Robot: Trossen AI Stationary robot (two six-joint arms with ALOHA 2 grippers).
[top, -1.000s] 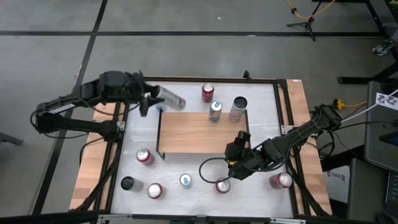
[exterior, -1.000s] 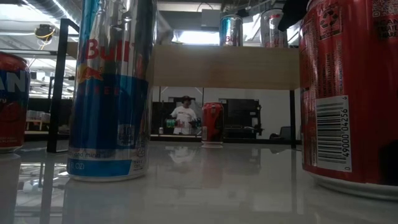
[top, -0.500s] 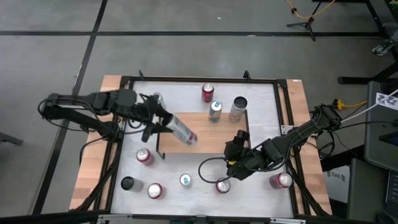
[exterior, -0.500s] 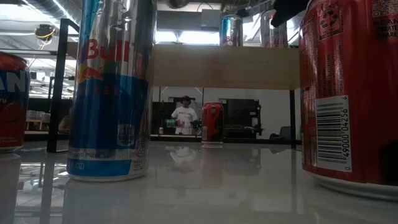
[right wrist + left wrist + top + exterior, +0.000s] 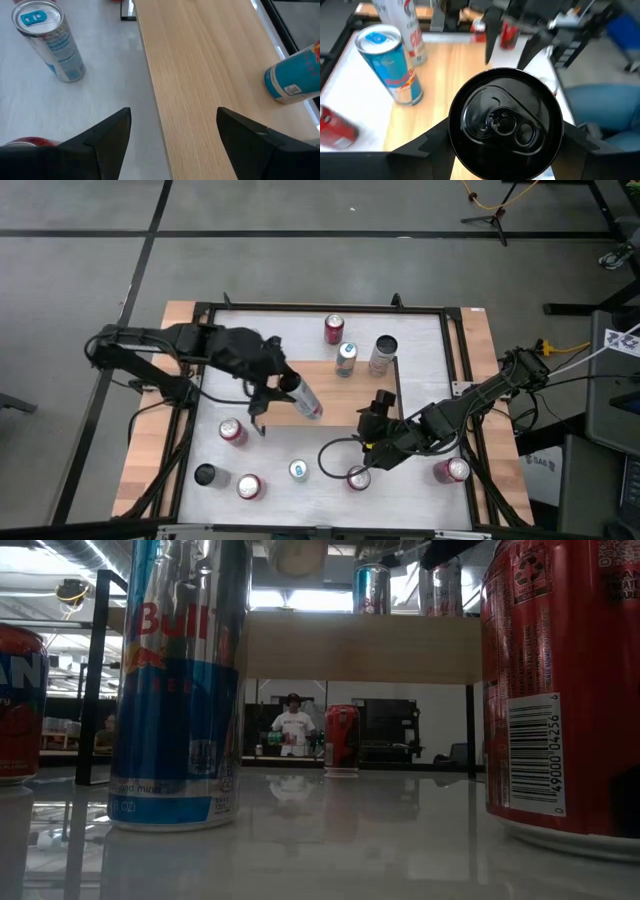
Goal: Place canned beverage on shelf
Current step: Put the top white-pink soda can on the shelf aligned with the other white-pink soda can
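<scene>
Left end effector (image 5: 283,385) grips can (image 5: 304,399) over shelf (image 5: 345,408), apparently tilted.

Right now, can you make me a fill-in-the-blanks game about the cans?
1. The left tool grips a can whose top is ____.
2. ____ other cans stand on the shelf.
3. The right tool is open and holds ____.

Missing words: black; Two; nothing.

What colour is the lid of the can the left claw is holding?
Black: the can has a glossy black lid, clearest in the left wrist view.
</scene>
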